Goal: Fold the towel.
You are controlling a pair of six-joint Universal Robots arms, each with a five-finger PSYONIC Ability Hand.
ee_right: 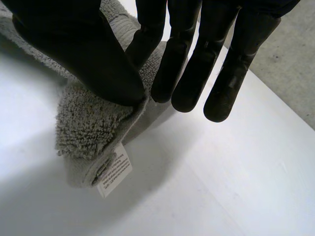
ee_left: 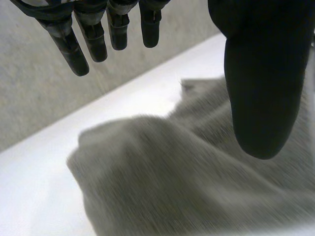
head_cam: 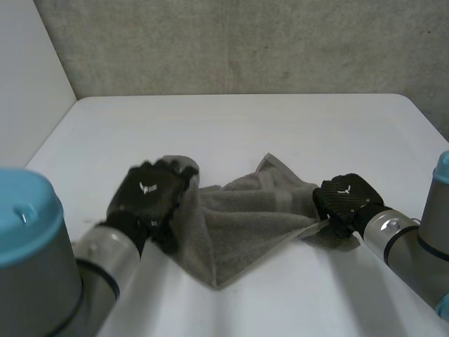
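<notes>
1. The tabletop (head_cam: pixel 238 126) has wide bare room across the upper half of the head view. It runs up to its far edge against the grey wall (head_cam: pixel 245 42), with a rounded corner at upper right.
2. A smaller bare patch lies at bottom centre, between the two arms.
3. The grey towel (head_cam: pixel 245 225) lies crumpled at lower centre. Its long axis runs left to right between the hands, one corner points at the bottom edge, and another peaks upward at centre.
4. The left hand (head_cam: pixel 149 193) is at the towel's left edge. In its wrist view the fingers (ee_left: pixel 74 54) are straight and spread above the cloth, holding nothing.
5. The right hand (head_cam: pixel 344 200) is at the towel's right corner. Its thumb (ee_right: pixel 83 54) pinches the cloth against the nearest finger, the other fingers are straight, and a white label (ee_right: pixel 115 172) hangs just below the thumb.
</notes>
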